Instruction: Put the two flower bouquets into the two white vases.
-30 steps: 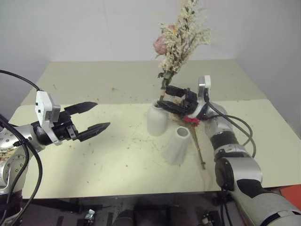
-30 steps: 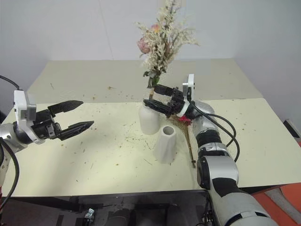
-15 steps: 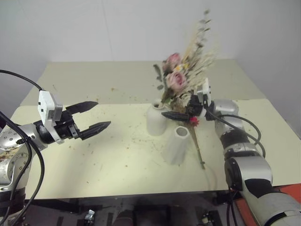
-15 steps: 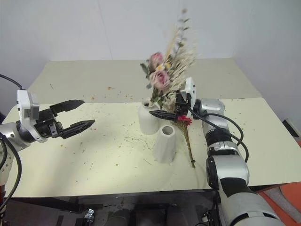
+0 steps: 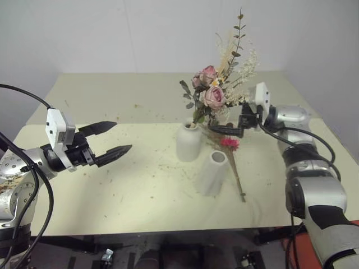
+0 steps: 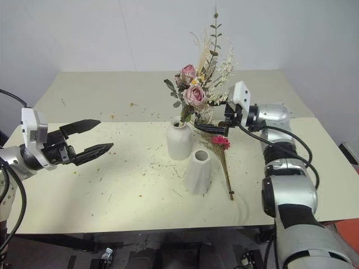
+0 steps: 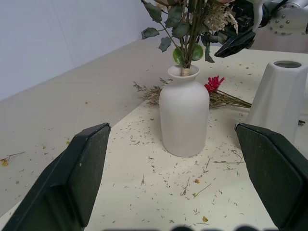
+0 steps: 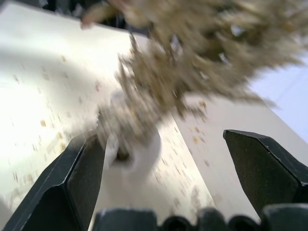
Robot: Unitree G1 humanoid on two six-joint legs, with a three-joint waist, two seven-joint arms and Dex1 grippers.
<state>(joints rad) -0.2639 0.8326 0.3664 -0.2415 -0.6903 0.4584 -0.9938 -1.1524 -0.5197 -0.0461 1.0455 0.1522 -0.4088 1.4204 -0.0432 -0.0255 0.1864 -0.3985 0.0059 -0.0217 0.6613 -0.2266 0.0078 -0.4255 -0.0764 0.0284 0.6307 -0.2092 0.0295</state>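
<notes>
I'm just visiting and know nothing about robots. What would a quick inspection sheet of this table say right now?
Surface: cream table, strewn with dried bits.
Job's things: rose bouquet stands in the bottle vase; dried-grass bouquet lies flat beside the empty cylinder vase.
Clutter: nothing seen beyond crumbs.
Claws: left claw open, empty; right claw open, empty, beside the roses.
Cables: black cables along both arms.
Surroundings: plain pale wall.

Silver-grey jointed arms, black cables, white wrist boxes (cameras), black pointed claw fingers (image 5: 109, 151).
</notes>
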